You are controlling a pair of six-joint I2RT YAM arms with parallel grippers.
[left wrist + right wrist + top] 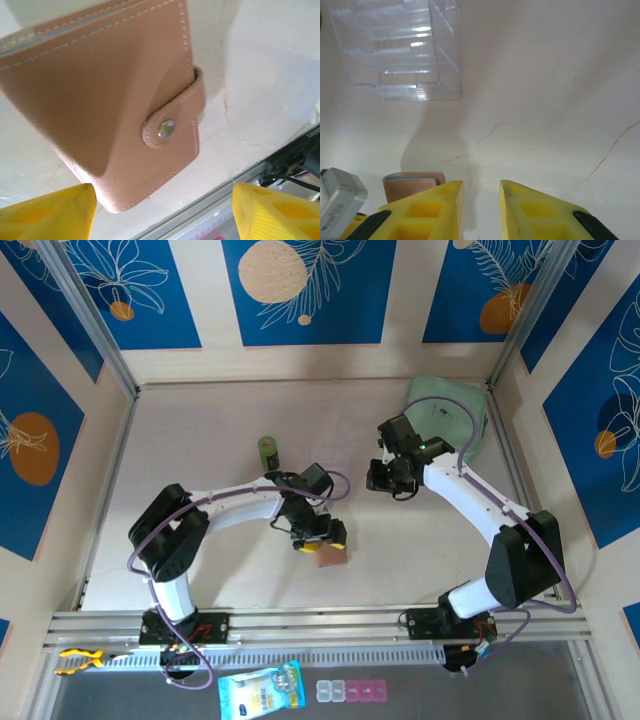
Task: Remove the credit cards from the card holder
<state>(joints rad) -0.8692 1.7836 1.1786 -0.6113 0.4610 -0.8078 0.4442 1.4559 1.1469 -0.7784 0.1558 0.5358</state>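
left wrist: left tool [162, 212] wide apart, empty; right tool [481, 195] barely ajar, empty.

The card holder [333, 556] is a small folding wallet of tan-pink grained leather with pale stitching along its edges. It is closed: the tab wraps round one side and is fastened by a round metal snap [166, 130]. A thin grey strip of lining shows along one long edge. It rests on the pale counter [220, 420], toward the near side, just right of the middle.
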